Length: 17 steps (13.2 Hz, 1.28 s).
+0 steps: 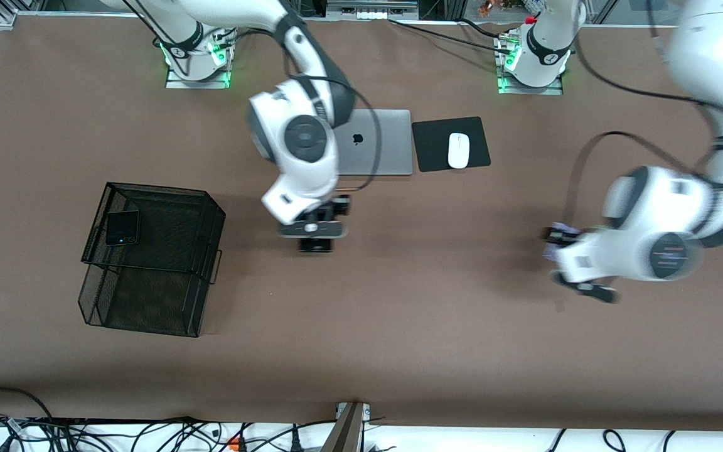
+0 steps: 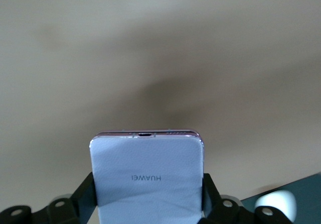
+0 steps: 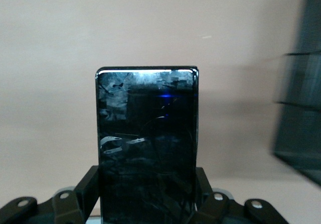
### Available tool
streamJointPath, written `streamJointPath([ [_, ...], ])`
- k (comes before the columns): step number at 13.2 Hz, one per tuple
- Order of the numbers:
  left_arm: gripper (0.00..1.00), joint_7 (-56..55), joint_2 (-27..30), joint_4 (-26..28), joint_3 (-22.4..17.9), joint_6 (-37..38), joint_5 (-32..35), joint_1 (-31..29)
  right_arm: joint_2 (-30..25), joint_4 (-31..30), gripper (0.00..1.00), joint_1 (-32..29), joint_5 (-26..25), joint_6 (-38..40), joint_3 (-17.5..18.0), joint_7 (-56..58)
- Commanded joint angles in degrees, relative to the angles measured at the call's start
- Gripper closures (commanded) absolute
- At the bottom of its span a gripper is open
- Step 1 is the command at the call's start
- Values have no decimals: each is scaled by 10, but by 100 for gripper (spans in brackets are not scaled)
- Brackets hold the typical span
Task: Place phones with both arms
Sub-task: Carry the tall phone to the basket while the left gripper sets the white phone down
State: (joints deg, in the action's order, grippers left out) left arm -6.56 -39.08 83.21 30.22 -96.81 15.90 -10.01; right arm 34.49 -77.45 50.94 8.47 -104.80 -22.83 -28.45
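**Two phones gripped in the air, one lying on the mesh rack**

At the centre right of the front frame, a small pale lavender-white phone [image 2: 148,176] is being clamped between the fingers of the left gripper [image 1: 563,245], over bare brown table [image 1: 437,301]. At mid-frame, a long black slab phone [image 3: 147,143] is being grasped by the right gripper [image 1: 316,237], over the table. At centre left, a small squarish black phone [image 1: 123,227] is lying on the top shelf of a black wire-mesh rack [image 1: 151,260]. Toward the upper middle, a closed grey laptop [image 1: 377,143] is sitting beside a black mouse pad [image 1: 432,144] bearing a white computer mouse [image 1: 458,150].
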Motion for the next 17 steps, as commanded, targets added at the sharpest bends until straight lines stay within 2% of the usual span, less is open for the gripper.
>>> streamJointPath([
  [1,89,-120,-42,-23,-10,-36,-35,94,-67,-69,100,-8,1,31,-57,85],
  [3,89,-134,-58,-17,-10,-141,-60,128,-108,-135,100,-8,1,23,-111,163],
  [6,87,-151,-110,-13,-10,-293,-114,186,-130,-197,100,-11,9,-7,-184,253],
  [7,86,-173,-120,-12,-10,-326,-121,204,-130,-222,100,-18,33,-30,-198,281],
  [9,84,-201,-140,-13,-10,-345,-122,232,-116,-248,100,-45,66,-68,-201,313],
  [10,74,-205,-144,-12,-10,-344,-123,240,-102,-252,100,-45,74,-80,-201,313],
  [11,10,-215,-143,-9,-10,-342,-123,249,-88,-252,100,-46,86,-85,-201,313],
  [12,0,-225,-138,-5,-11,-340,-117,250,-73,-252,100,-46,102,-85,-201,313],
  [14,0,-231,-127,-6,-12,-327,-117,244,-51,-252,100,-47,115,-91,-201,313],
  [15,0,-231,-113,-9,-16,-292,-116,239,-49,-249,65,-49,122,-89,-201,311],
  [16,0,-230,-91,-13,-27,-245,-114,226,-49,-244,1,-56,126,-84,-200,313],
  [17,0,-227,-58,-13,-38,-199,-109,207,-50,-239,0,-61,127,-81,-200,314],
])
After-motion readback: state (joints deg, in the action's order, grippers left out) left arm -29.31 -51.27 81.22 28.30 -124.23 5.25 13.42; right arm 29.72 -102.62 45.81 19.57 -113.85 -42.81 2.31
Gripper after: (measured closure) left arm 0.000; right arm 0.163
